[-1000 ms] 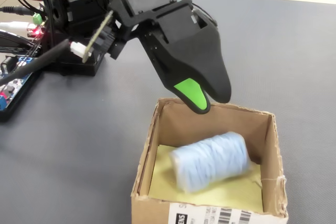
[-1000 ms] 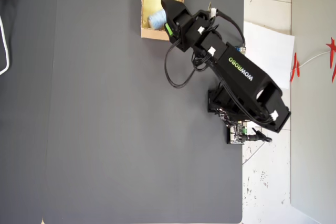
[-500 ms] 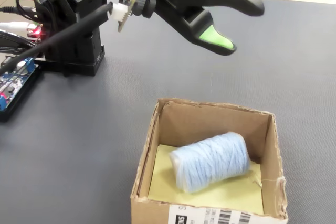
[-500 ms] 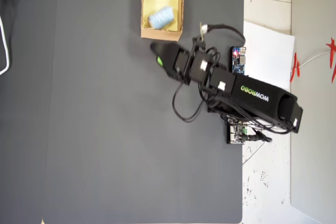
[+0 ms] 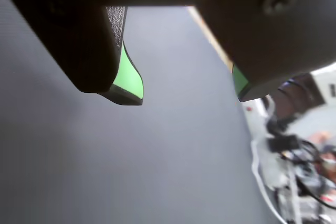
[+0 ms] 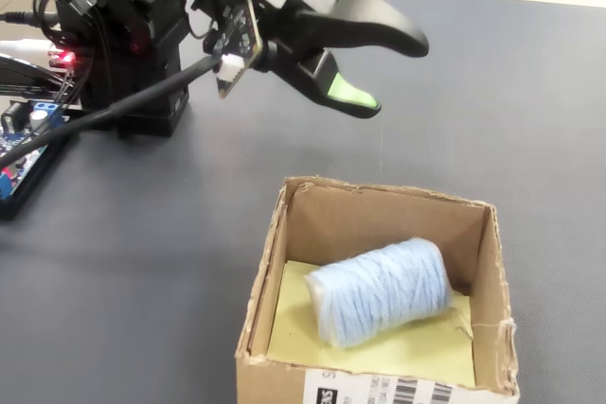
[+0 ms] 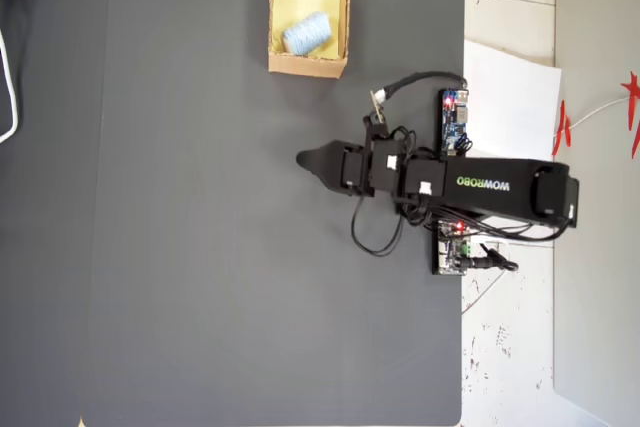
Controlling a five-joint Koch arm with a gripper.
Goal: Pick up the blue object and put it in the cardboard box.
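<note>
Placement step reads as done: the blue object [image 6: 379,291], a pale blue wound bundle like a yarn roll, lies on its side on the yellow floor of the cardboard box [image 6: 276,262], untouched by the arm. The overhead view agrees: bundle [image 7: 306,34] inside the box [image 7: 309,65] at the top edge of the grey counter [image 7: 200,247].

Fingers [image 5: 128,80]: apart and empty. The wrist view shows two green-padded tips with bare counter between them; gripper [image 5: 184,90] holds nothing.

Pose: arm stretched roughly level over the counter, gripper [image 6: 374,73] raised, well apart from the box and pointing away from the base [image 6: 123,44]. In the overhead view the gripper tip [image 7: 305,160] points left, below the box.

Judgement: nothing left to carry. Next move only calls for bringing the arm to rest, keeping clear of the box wall.
</note>
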